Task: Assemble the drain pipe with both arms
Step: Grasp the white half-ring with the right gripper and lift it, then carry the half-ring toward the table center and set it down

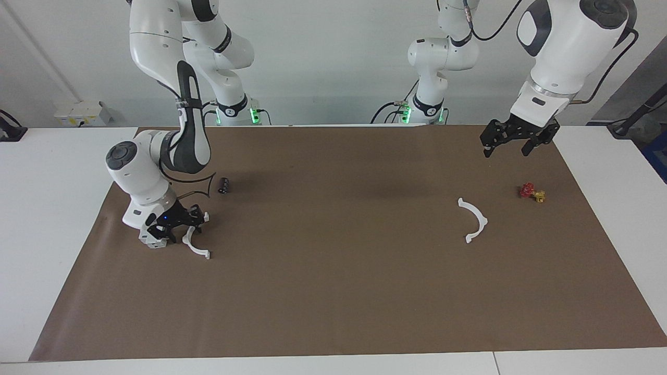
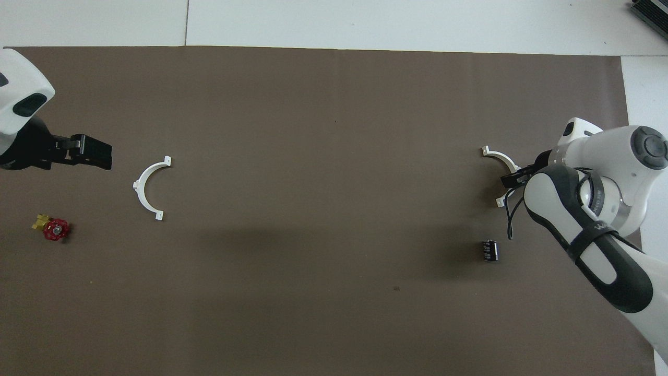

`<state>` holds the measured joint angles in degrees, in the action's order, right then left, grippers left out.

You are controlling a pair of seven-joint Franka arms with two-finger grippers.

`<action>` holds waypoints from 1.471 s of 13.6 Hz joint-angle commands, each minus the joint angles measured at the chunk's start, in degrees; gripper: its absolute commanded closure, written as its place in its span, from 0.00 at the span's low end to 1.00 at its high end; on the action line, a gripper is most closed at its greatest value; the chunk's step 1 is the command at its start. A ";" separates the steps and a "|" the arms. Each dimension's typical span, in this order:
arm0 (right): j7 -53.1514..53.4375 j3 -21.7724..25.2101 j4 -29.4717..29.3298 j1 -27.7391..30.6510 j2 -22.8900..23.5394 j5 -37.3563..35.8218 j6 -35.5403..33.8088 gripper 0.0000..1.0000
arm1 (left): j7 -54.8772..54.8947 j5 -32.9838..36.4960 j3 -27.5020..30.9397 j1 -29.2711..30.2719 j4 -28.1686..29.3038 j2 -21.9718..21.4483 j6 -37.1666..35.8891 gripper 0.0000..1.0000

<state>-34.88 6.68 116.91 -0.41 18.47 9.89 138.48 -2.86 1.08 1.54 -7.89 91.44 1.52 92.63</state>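
Observation:
The drain pipe lies as two separate white half-rings on the brown mat. One half-ring point(image 1: 199, 251) point(image 2: 500, 156) is at the right arm's end. My right gripper point(image 1: 182, 226) point(image 2: 514, 177) is down at it, open, with its fingers on either side of the ring's upper part. The other half-ring point(image 1: 480, 219) point(image 2: 142, 183) lies alone toward the left arm's end. My left gripper point(image 1: 506, 151) point(image 2: 104, 154) is open and empty, raised over the mat beside that half-ring, not touching it.
A small red-and-yellow valve piece point(image 1: 531, 192) point(image 2: 52, 228) lies near the left arm's end, nearer to the robots than the second half-ring. A small black part point(image 1: 223, 185) point(image 2: 490, 250) lies nearer to the robots than the first half-ring. The brown mat point(image 1: 333, 291) covers the table's middle.

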 commanded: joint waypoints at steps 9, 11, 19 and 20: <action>3.38 -0.44 -5.01 -2.04 0.60 1.80 -3.98 1.00 | -0.48 0.42 0.04 0.07 1.02 -1.17 0.62 0.00; 10.84 -0.35 -7.21 -5.19 0.25 1.63 -6.98 1.00 | -0.48 0.42 0.04 0.07 1.02 -1.17 0.62 0.00; 46.53 -0.26 -12.05 -21.71 0.60 0.49 -9.36 1.00 | -0.56 0.42 0.04 0.07 1.02 -1.17 0.62 0.00; 50.13 -0.18 -13.10 -24.00 1.30 0.40 -9.37 1.00 | -0.48 0.42 0.04 0.07 1.02 -1.17 0.62 0.00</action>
<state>9.55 6.13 106.43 -21.31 18.61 10.08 130.18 -2.86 1.08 1.54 -7.89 91.44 1.52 92.63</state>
